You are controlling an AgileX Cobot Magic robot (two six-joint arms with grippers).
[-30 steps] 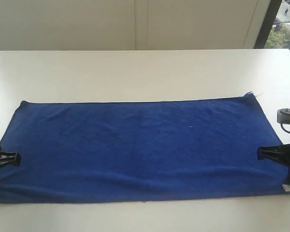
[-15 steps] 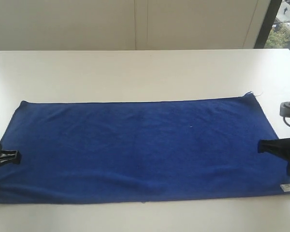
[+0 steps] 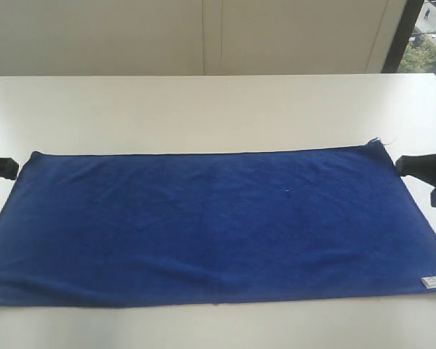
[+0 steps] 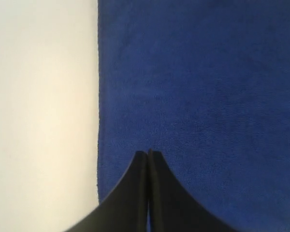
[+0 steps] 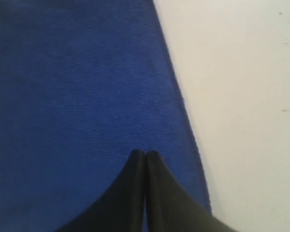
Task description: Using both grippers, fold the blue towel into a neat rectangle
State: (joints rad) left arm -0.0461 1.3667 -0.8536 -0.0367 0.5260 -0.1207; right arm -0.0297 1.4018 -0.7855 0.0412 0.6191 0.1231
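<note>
Fleecy, one blue towel (image 3: 218,222) lies flat between two tools, left tool (image 3: 11,168) and right tool (image 3: 400,166), both pinched shut beside its far corners.

Blue towel (image 3: 211,225) spread flat on white table (image 3: 203,109), white tag (image 3: 434,281) at near right corner, left gripper (image 3: 13,168) beside far left corner, right gripper (image 3: 400,164) beside far right corner.

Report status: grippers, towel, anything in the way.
Left gripper and right gripper shut, empty, one at each short end. Blue towel spread flat on the table, unfolded. Nothing lying on it.
</note>
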